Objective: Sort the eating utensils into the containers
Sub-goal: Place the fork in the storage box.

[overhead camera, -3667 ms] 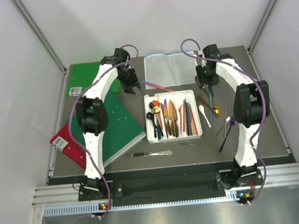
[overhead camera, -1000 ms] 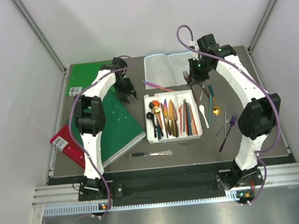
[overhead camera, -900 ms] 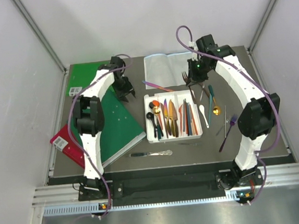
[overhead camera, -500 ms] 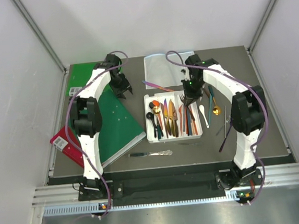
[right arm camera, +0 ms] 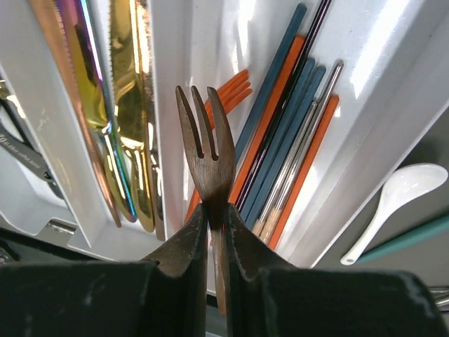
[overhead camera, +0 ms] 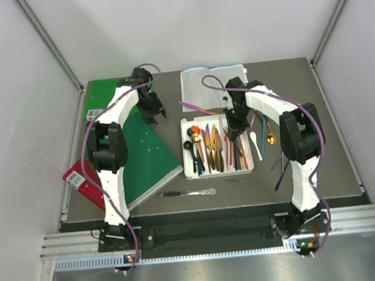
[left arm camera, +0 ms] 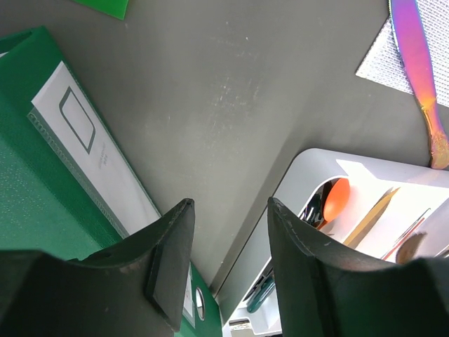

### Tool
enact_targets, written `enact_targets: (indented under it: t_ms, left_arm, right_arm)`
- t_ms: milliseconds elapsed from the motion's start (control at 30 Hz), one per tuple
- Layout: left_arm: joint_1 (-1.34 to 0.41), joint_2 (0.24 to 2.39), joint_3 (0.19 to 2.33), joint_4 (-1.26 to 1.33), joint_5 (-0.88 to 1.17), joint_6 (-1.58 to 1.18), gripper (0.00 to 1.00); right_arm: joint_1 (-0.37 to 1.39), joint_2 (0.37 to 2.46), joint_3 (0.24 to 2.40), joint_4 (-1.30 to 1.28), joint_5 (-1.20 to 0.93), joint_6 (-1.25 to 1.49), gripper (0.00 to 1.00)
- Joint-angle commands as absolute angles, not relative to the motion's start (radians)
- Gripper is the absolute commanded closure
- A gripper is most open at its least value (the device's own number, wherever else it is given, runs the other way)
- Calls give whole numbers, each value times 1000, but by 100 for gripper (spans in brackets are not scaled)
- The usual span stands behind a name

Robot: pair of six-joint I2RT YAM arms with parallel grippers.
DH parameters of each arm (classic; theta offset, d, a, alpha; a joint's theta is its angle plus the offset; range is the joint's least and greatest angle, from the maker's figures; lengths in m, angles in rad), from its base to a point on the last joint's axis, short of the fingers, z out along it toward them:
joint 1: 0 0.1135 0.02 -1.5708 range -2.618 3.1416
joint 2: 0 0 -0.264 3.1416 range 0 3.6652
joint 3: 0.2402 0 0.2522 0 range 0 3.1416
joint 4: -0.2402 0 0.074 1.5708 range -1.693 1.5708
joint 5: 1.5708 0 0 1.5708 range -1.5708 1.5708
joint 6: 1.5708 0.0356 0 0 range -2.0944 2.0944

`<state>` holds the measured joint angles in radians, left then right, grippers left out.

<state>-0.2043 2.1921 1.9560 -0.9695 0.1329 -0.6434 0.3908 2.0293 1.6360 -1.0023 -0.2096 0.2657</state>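
The bench carries a green book along its left side and the white tray at its middle, long slots already holding knives, chopsticks and spoons. Our right claw hangs over the tray's right half, pinched tight on the neck of a dark fork, tines pointing away from the wrist, above the slot where an orange fork lies. Our left claw hovers toward the far edge, just left of the tray, jaws parted and holding nothing. We judge the step to be placing this fork; next it wants lowering in line with that slot, then letting go. A white spoon and a silver knife wait loose toward the right side and the near edge.
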Motion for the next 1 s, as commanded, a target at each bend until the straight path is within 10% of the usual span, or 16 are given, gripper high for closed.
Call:
enact_targets:
  t_ms: [0,333,567,967]
  left_arm:
    - [-198,2137,1968,-971,118,-624,49]
    - [-196,2126,1953,-971,104,-618,50]
    - [-193,2120,1919,-957,112,-624,50]
    - [-190,2135,1942,-948,132,-629,50]
  right_arm:
    - [405,2082,1680,-1003,-184,276,92]
    - [407,2074,1715,-1026,-193,267,75]
    - [385,1990,1889,-1155,-115,221,45]
    - [272,1887,1732,-1071,89,230,48]
